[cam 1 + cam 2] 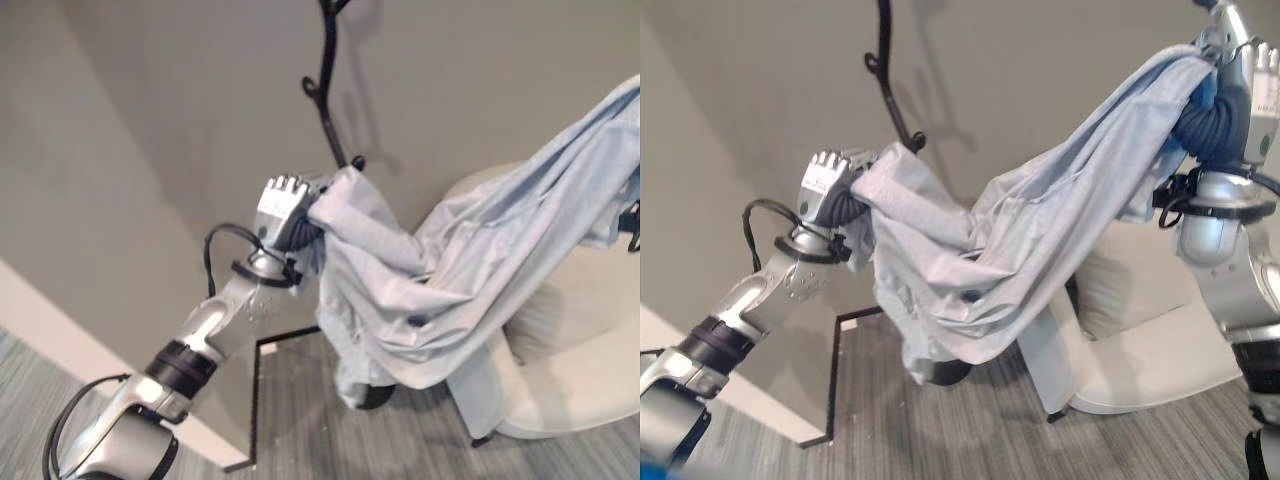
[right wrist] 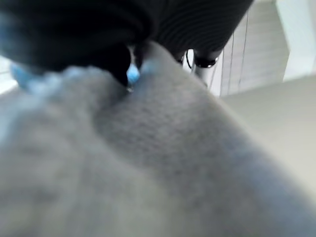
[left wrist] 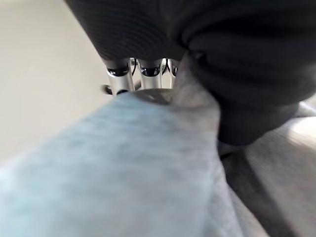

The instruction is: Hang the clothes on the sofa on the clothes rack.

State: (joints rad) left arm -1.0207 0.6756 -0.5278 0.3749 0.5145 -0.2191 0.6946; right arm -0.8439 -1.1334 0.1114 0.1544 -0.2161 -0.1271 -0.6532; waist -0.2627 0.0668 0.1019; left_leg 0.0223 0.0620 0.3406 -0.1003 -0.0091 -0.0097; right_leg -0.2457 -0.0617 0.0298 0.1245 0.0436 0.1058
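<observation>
With the pale blue garment (image 1: 1020,250) already lifted clear of the white sofa (image 1: 1140,340) and stretched between the left hand (image 1: 825,185) and right hand (image 1: 1230,85), both fingers curled into its cloth, hooking it onto the black clothes rack (image 1: 885,85) remains.

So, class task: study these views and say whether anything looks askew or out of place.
The pale blue garment is not on the black clothes rack. It sags in bunched folds between the left hand and the higher right hand, both shut on it, in front of the white sofa. Nothing looks damaged.
</observation>
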